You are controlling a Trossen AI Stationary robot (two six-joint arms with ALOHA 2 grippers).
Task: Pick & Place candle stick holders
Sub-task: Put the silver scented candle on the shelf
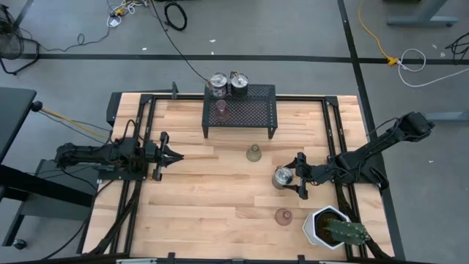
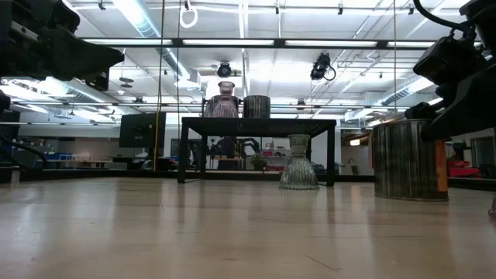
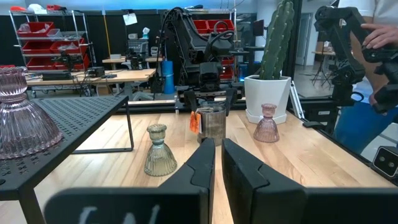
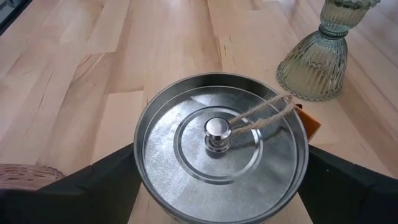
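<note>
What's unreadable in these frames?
- Right tool on silver tin: contact unclear; the right wrist view crops the fingers at its edges.
- Orange tag: mostly hidden behind the tin's rim.
- Rack holders: low view backlit, so which of them is unclear.
- Left tool: waits, shut.

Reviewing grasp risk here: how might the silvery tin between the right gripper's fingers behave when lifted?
The silvery tin looks like thin metal, so probably light and rigid. Its smooth round wall may slip in the right gripper. The twine tag on its lid knob would likely dangle.
</note>
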